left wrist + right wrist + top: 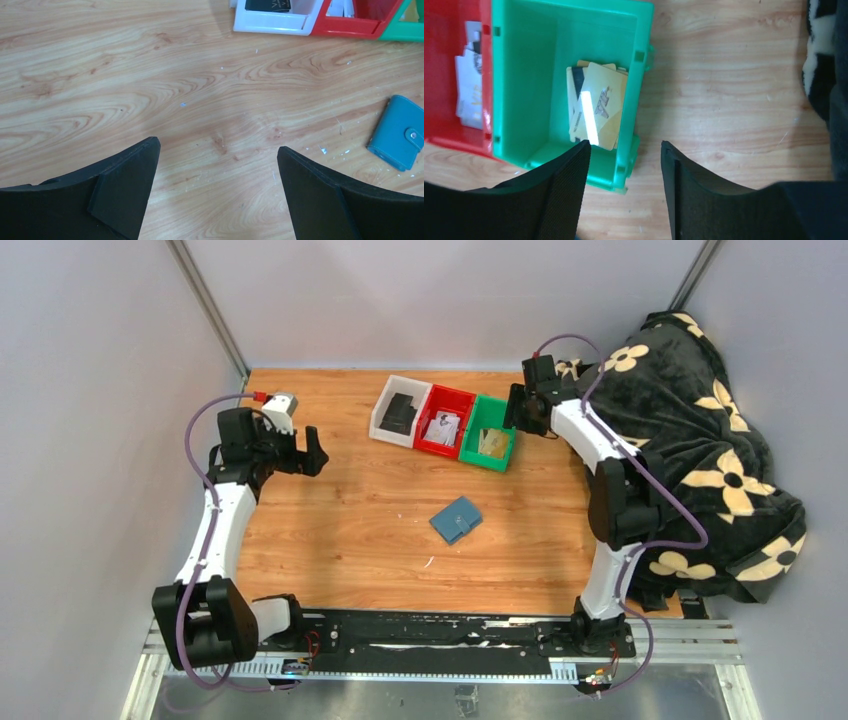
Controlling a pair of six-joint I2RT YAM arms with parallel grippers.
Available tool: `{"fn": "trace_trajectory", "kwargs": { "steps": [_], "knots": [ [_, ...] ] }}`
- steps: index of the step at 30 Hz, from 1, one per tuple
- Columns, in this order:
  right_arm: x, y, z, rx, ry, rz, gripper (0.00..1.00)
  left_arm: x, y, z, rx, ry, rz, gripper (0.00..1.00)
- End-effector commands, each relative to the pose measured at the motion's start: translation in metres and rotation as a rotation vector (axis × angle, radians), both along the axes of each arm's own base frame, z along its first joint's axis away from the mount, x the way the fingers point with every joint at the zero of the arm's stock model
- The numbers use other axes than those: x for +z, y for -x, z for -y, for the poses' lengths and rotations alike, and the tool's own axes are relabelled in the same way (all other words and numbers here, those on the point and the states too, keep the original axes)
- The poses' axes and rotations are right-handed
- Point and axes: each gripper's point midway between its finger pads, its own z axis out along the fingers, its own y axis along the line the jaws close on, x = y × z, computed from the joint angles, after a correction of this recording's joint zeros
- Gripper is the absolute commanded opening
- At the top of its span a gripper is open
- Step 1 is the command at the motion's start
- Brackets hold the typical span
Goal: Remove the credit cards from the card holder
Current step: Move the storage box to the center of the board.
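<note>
Hovering over the near wall of the green bin (524, 100), the right gripper (625, 146) is seen with its jaws partly apart and nothing between them. Yellowish cards (596, 107) lie just ahead of its fingertips. The left gripper (218, 145) is spread wide and empty. The card holder (400, 132) lies off to its right, apparently snapped shut. If tugged one-handed, it could be dragged rather than opened.

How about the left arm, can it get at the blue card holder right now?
Probably yes: the card holder lies closed on the wooden table, and nothing stands between it and the left fingers, which are spread wide.
</note>
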Motion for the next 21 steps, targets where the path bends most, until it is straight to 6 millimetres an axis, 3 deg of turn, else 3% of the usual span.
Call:
{"fn": "trace_trajectory", "kwargs": {
  "steps": [1, 5, 7, 13, 14, 21],
  "knots": [
    [-0.019, -0.004, 0.006, 0.022, 0.134, -0.076, 0.56, 0.011, 0.007, 0.003, -0.028, -0.009, 0.015, 1.0],
    [-0.029, -0.009, 0.0, 0.057, 0.148, -0.103, 0.53, 0.012, 0.011, 0.005, -0.041, -0.006, 0.01, 1.0],
    [-0.036, -0.006, -0.006, 0.089, 0.156, -0.118, 0.47, 0.013, 0.012, 0.006, -0.044, -0.003, 0.014, 1.0],
    [-0.046, 0.01, -0.022, 0.17, 0.168, -0.133, 0.03, 0.014, 0.012, 0.008, -0.043, 0.014, 0.011, 1.0],
    [-0.047, 0.014, -0.023, 0.179, 0.181, -0.133, 0.0, 0.015, 0.012, 0.008, -0.043, 0.017, 0.01, 1.0],
    [-0.047, 0.036, -0.017, 0.155, 0.196, -0.143, 0.0, 0.017, 0.023, 0.017, -0.082, 0.039, 0.019, 1.0]
  ]
}}
